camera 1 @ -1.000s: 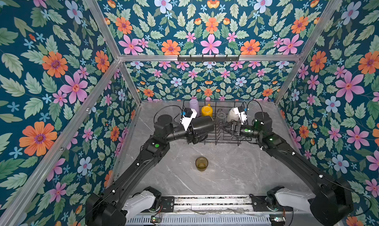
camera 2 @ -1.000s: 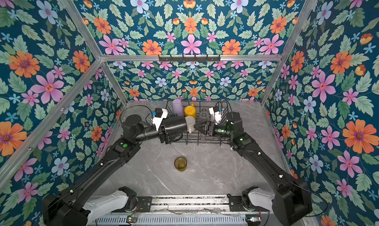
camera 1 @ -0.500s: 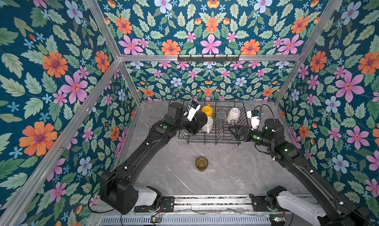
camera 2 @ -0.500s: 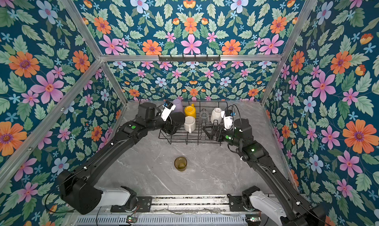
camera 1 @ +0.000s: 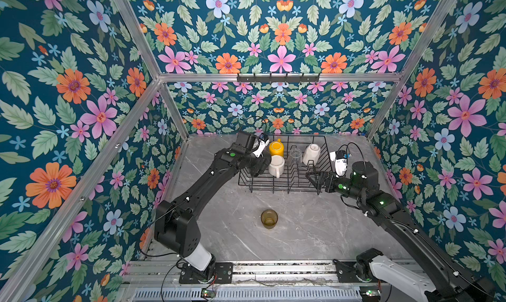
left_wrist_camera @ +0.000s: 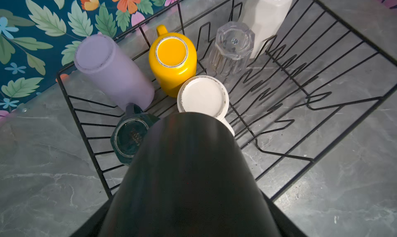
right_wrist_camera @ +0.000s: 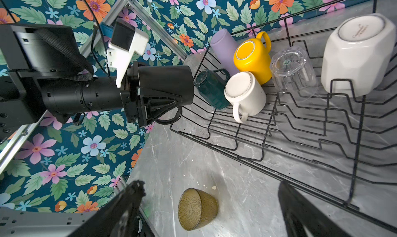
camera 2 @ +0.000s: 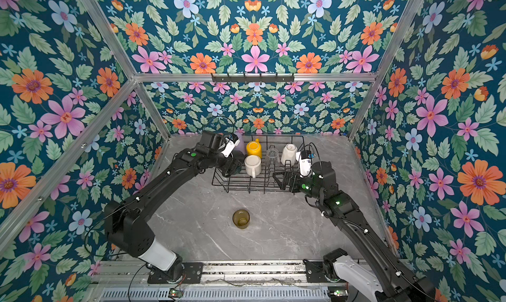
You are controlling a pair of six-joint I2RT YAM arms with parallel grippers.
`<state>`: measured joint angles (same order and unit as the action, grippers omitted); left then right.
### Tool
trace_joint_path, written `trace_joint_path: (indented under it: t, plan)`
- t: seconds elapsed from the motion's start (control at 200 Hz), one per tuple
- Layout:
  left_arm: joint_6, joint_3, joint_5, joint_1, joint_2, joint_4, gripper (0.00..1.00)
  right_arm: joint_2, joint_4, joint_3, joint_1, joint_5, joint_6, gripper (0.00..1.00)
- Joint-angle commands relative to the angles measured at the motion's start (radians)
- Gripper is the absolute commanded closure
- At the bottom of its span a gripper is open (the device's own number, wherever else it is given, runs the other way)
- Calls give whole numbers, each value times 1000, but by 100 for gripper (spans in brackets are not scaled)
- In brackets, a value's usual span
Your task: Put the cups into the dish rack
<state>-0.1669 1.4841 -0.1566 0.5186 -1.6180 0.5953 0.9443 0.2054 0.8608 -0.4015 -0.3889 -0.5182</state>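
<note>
My left gripper is shut on the black mug, which it holds over the left front of the dish rack, close to the teal mug and a white mug. The black mug hides the left fingers in the left wrist view. Also in the rack, bottoms up, are a lilac tumbler, a yellow mug, a clear glass and a cream-white mug. The amber glass stands alone on the table. My right gripper is open and empty at the rack's right front corner.
The grey marble table ends at flowered walls on three sides. A black hook rail hangs high on the back wall. A metal rail carrying both arm bases runs along the front edge.
The left arm swung the black mug back and turned it down over the rack's left front. The right gripper opened wide and drew back to the rack's right front corner.
</note>
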Motion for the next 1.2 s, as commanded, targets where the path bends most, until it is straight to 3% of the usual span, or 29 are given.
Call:
trace_joint_path:
  t: [0.0, 0.45, 1.195]
  plan:
    - [-13, 51, 11, 0, -36, 52, 100, -5, 1, -5, 0, 7, 17, 1]
    - [-25, 149, 13, 0, -166, 176, 100, -9, 2, -28, 14, 1, 18, 1]
    - [-70, 209, 43, 0, -311, 236, 100, -7, -8, -42, 18, -8, 9, 1]
